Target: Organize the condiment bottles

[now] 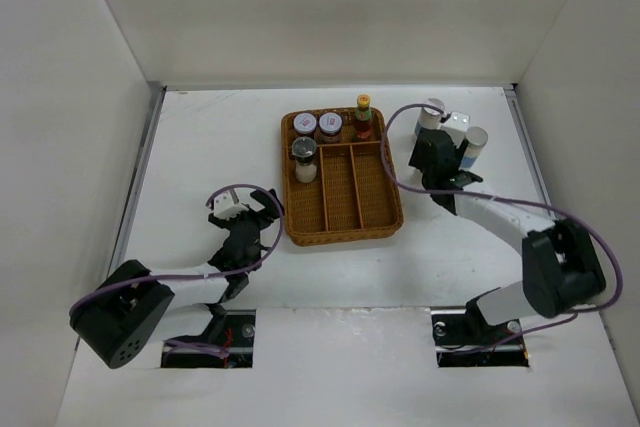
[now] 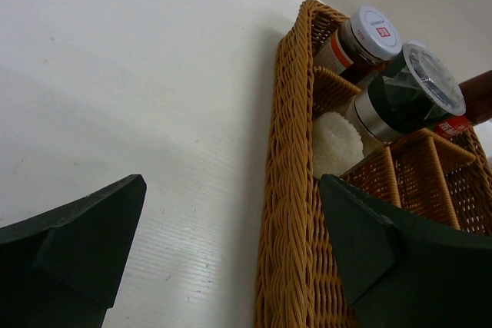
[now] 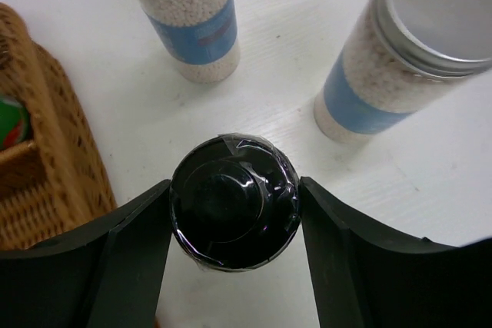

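Your wicker tray (image 1: 343,222) sits mid-table with bare white table (image 1: 200,137) to its left and in front of it; the side walls of the enclosure stand well off the left arm, but close in on the right, where the two blue-labelled shakers (image 1: 432,115) (image 1: 474,142) stand near the far right corner.

In the right wrist view only a narrow strip of table separates the tray's rim (image 3: 54,151) from the black-capped bottle (image 3: 234,213); both shakers (image 3: 192,21) (image 3: 392,74) stand just beyond it, apart from it and from each other.

Labels: each shaker carries a blue band with a small red mark, too blurred for you to read; the pink-white-lidded jar (image 2: 369,32) has a red square logo on its lid, its writing illegible; a green and red label shows at the left edge of the right wrist view, inside the tray.

In the tray's far compartments you have two pink-white-lidded jars (image 1: 305,124) (image 1: 330,125) and the yellow-capped sauce bottle (image 1: 364,115); the grey-lidded jar (image 1: 304,155) stands at the far end of the long left compartment.

Your right gripper (image 3: 234,190) has a finger (image 3: 131,259) pressed to each side of the black-capped bottle, with no gap showing; the bottle is held up off the table, right of the tray.

Your left gripper (image 2: 231,190) is spread wide and holds nothing; its right finger (image 2: 400,259) overlaps the tray's near left rim in view.
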`<state>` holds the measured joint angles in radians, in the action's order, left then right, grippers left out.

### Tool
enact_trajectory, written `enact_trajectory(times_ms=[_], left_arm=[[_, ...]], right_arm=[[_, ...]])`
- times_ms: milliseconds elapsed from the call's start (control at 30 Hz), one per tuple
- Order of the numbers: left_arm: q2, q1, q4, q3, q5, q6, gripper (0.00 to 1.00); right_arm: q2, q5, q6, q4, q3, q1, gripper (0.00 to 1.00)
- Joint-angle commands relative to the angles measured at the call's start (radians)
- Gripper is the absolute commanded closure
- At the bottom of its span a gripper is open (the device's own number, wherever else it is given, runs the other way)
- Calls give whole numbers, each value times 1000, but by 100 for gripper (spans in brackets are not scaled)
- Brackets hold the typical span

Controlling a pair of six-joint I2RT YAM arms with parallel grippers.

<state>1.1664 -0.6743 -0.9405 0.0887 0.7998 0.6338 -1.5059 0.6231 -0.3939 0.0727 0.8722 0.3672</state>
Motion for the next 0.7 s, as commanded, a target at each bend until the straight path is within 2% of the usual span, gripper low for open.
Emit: enact_trajectory(times_ms=[0, 133, 267, 367, 533, 667], left_arm=[[-2, 8, -60, 11, -5, 15, 0], [-28, 21, -52, 6, 10, 20, 0], [-51, 35, -37, -12, 58, 55, 0], [-95, 34, -8, -21, 79, 76, 0], [-106, 28, -3, -27, 73, 89, 0], [-139, 28, 5, -38, 79, 89, 0]], right_arm=[[197, 81, 56, 87, 16, 86, 53], [239, 41, 60, 81, 71, 265, 53], [115, -31, 32, 119, 189, 461, 53], [8, -69, 30, 153, 283, 561, 53], [-126, -74, 30, 171, 375, 637, 54], [-178, -68, 20, 165, 372, 651, 54]])
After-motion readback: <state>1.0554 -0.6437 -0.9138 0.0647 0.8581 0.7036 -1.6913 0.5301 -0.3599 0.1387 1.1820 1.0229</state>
